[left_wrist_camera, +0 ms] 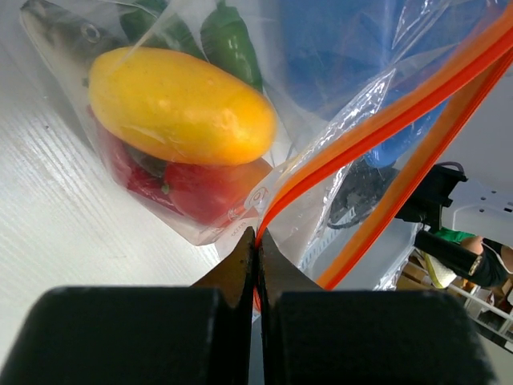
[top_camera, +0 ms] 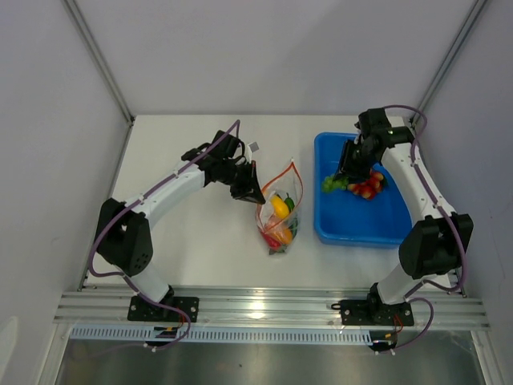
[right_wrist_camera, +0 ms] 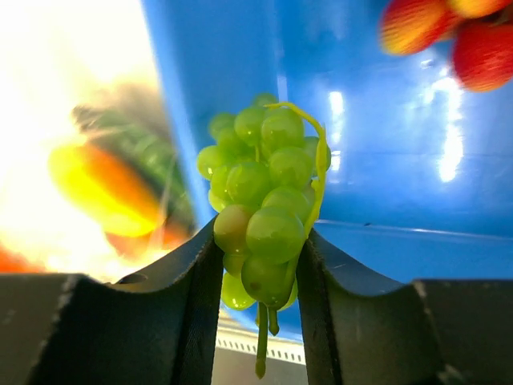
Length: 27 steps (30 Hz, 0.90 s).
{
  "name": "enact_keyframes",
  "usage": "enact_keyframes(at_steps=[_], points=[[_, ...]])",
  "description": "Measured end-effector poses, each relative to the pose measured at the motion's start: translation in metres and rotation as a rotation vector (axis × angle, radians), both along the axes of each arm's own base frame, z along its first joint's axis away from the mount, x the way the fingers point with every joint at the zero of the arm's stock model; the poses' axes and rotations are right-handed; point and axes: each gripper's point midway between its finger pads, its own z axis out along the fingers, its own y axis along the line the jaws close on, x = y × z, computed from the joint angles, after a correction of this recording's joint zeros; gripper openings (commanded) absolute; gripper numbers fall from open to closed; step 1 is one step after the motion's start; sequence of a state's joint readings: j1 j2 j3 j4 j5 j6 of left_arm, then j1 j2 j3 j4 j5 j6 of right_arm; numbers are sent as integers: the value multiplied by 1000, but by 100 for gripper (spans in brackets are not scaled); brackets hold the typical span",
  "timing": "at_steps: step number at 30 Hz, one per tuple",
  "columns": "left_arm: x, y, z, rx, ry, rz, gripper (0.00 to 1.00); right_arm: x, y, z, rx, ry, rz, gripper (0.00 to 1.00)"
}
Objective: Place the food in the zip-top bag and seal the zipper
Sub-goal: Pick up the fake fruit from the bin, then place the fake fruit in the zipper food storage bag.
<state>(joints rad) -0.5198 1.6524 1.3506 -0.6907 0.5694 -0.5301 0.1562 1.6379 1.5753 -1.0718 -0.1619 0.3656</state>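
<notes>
I'm seeing even, bright light from above in the top view — shadows on the table are lying faint, and glare is streaking the front rail. The right wrist view is blowing out white at its left (mango and pepper blurring), with the grapes showing sharp.

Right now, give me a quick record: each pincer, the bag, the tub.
left pincer: shut on the zipper, at one end of the mouth
right pincer: shut on grapes, over the tub's left side
bag: on the table, mouth open, holds mango and pepper
zipper state: unsealed, strips apart
tub: blue, tomatoes in it
</notes>
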Motion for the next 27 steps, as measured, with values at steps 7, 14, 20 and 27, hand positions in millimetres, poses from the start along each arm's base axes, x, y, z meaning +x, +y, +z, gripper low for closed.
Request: enact_keyframes(at_steps=[7, 14, 20, 27], points=[[-3, -3, 4, -27, 6, -24, 1, -23, 48, 39, 74, -89, 139, 16], [-5, -8, 10, -65, 5, -45, 1, -56, 80, 104, 197, -274, 217, 16], [-3, -12, 19, -93, -6, -57, 1, -84, 108, 133, 275, -348, 309, 16], [-4, -14, 24, -107, -2, -60, 0, -96, 128, 139, 315, -355, 361, 17]])
